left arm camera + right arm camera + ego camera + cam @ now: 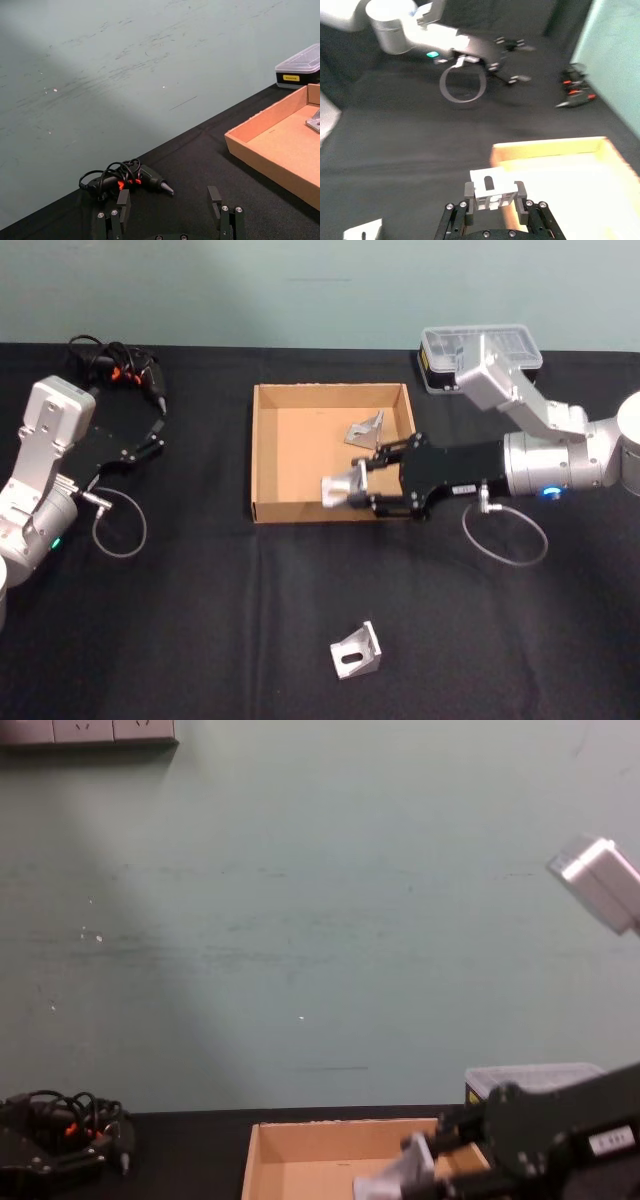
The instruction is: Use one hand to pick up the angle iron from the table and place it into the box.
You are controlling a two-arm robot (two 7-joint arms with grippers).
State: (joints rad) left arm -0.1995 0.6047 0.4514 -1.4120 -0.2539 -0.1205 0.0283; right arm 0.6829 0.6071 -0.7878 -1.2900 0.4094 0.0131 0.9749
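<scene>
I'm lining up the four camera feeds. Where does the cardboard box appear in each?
Head view: box at centre.
Chest view: bottom edge, centre.
Left wrist view: past the left claw, before the lidded case.
Right wrist view: just beyond the right claw gripping an angle iron.
Shared landmark: the cabled tool by the wall.

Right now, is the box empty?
No, an angle iron lies on the floor of the box, near its far right corner.

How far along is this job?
Done: one silver metal angle iron lies in the shallow tan cardboard box. In hand: the black right gripper holds a second angle iron over the box. To do: a third angle iron on the black table. Left gripper idles open.
</scene>
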